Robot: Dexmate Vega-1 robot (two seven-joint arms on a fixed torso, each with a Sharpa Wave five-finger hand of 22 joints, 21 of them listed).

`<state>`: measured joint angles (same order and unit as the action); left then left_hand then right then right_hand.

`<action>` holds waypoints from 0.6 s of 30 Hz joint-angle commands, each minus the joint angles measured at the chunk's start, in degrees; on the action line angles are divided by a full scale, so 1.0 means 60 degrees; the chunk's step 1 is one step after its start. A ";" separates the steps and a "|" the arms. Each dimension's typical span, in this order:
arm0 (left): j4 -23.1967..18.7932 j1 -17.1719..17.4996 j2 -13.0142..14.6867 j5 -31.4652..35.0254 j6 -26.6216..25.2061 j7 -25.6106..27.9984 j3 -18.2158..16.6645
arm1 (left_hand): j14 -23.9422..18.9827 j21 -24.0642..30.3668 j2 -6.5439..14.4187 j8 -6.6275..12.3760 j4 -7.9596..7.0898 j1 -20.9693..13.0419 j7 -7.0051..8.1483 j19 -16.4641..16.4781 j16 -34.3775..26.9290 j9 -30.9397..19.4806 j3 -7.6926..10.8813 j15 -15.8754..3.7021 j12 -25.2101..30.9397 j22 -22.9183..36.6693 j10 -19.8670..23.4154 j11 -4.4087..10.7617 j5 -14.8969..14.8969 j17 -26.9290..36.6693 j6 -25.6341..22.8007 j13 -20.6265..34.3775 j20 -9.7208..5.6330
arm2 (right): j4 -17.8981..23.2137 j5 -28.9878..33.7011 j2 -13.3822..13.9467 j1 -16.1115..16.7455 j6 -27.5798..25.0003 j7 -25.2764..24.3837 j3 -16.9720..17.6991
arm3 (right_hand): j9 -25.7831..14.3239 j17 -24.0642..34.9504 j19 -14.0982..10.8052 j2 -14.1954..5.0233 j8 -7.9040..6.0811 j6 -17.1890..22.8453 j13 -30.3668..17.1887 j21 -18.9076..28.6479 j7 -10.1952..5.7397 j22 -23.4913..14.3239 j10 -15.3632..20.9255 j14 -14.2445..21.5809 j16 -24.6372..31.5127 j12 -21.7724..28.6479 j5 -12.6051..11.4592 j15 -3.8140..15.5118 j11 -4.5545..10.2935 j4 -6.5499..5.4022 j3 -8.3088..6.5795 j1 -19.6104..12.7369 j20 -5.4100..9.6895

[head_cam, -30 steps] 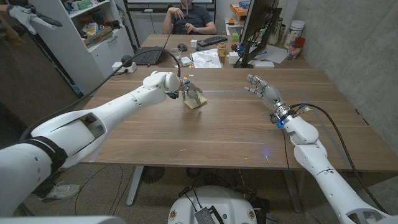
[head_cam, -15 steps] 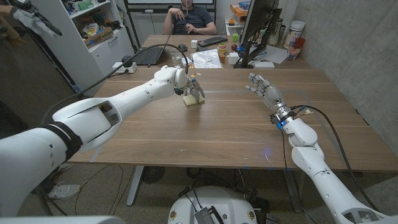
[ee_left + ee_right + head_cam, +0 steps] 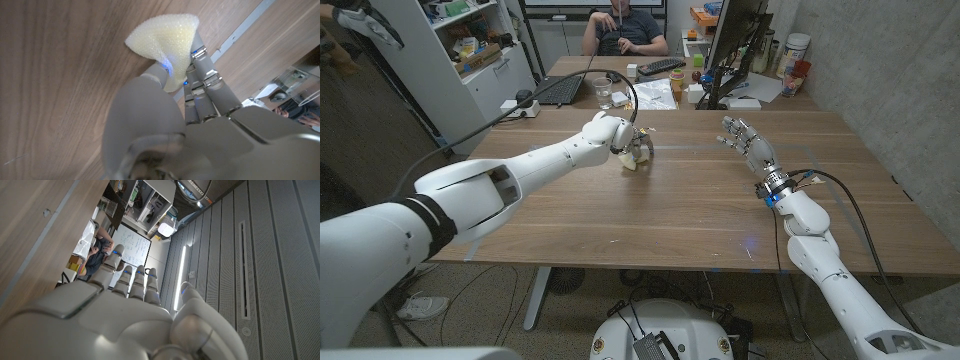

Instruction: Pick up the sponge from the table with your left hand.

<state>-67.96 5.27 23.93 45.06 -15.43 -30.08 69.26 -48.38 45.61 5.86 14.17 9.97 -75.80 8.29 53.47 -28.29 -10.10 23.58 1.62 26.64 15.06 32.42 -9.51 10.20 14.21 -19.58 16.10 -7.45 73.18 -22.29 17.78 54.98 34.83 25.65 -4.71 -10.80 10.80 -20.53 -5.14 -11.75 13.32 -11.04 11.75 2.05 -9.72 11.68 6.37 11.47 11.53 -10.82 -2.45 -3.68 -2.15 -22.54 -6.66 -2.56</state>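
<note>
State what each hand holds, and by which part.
The left hand pinches the yellow sponge by one end, squeezing it. The right hand holds nothing.

No text, label, brand, number or sign can be read in any of the views. The white wall board (image 3: pixel 131 244) seen past the right hand's fingers carries dark handwriting, but it is too small and blurred to make out. The white papers (image 3: pixel 652 94) lying on the far desk beyond the left hand show faint print that cannot be read either. The white jar with a white lid (image 3: pixel 796 50), well beyond the right hand, has a label whose wording is too small to tell.
</note>
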 commanded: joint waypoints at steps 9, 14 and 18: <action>-0.2680 0.1340 0.1225 0.1835 -0.0411 0.2200 -0.1317 | -0.3489 0.0693 -0.0111 0.0812 -0.0003 -0.0228 -0.0950 0.0393 -0.0231 -0.0198 -0.0135 -0.2534 0.0158 0.0009 0.3887 0.3009 0.0158 0.0256 -0.7296 0.0524 -0.0560 | -0.0050 0.0136 0.0101 -0.0169 0.0074 0.0056 -0.0097 | -0.0032 0.0015 -0.0060 0.0052 -0.0019 0.0072 -0.0040 0.0041 0.0052 -0.0036 0.0055 0.0066 0.0061 0.0066 -0.0049 0.0024 -0.0025 -0.0041 0.0063 0.0115 0.0051; -0.3175 0.1703 0.1401 0.1881 -0.0329 0.2469 -0.1799 | -0.3615 0.0837 -0.0141 0.0788 -0.0009 -0.0249 -0.0964 0.0472 -0.0260 -0.0200 -0.0151 -0.2530 0.0187 -0.0018 0.3958 0.3032 0.0182 0.0303 -0.7359 0.0614 -0.0578 | 0.0033 0.0124 0.0142 -0.0129 0.0038 0.0057 -0.0122 | -0.0033 0.0014 -0.0064 0.0059 -0.0019 0.0085 -0.0041 0.0035 0.0061 -0.0035 0.0068 0.0064 0.0052 0.0067 -0.0053 0.0042 -0.0038 -0.0046 0.0068 0.0128 0.0062; -0.3459 0.1885 0.1475 0.2043 -0.0314 0.2430 -0.2021 | -0.3661 0.0898 -0.0160 0.0776 -0.0011 -0.0256 -0.0973 0.0473 -0.0265 -0.0202 -0.0159 -0.2526 0.0196 -0.0035 0.3983 0.3021 0.0194 0.0326 -0.7397 0.0662 -0.0584 | 0.0154 0.0113 0.0176 -0.0057 0.0039 0.0030 -0.0145 | -0.0034 0.0012 -0.0066 0.0066 -0.0018 0.0098 -0.0042 0.0028 0.0070 -0.0035 0.0073 0.0068 0.0046 0.0064 -0.0056 0.0049 -0.0035 -0.0050 0.0073 0.0140 0.0067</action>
<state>-81.96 12.40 30.29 54.44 -17.10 -18.78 62.25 -51.07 50.53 4.82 19.00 9.96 -77.25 4.40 55.83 -29.47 -11.14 22.81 0.73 27.46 14.89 46.02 -1.18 11.08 15.86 -61.33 19.71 -8.14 72.95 -21.69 18.31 54.16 35.17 26.10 -5.28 -10.79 10.80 -20.52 -4.84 -11.75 13.53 -11.04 11.74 2.26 -9.72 11.68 6.36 11.70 11.53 -10.82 -2.45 -3.68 -2.39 -22.30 -6.36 -2.56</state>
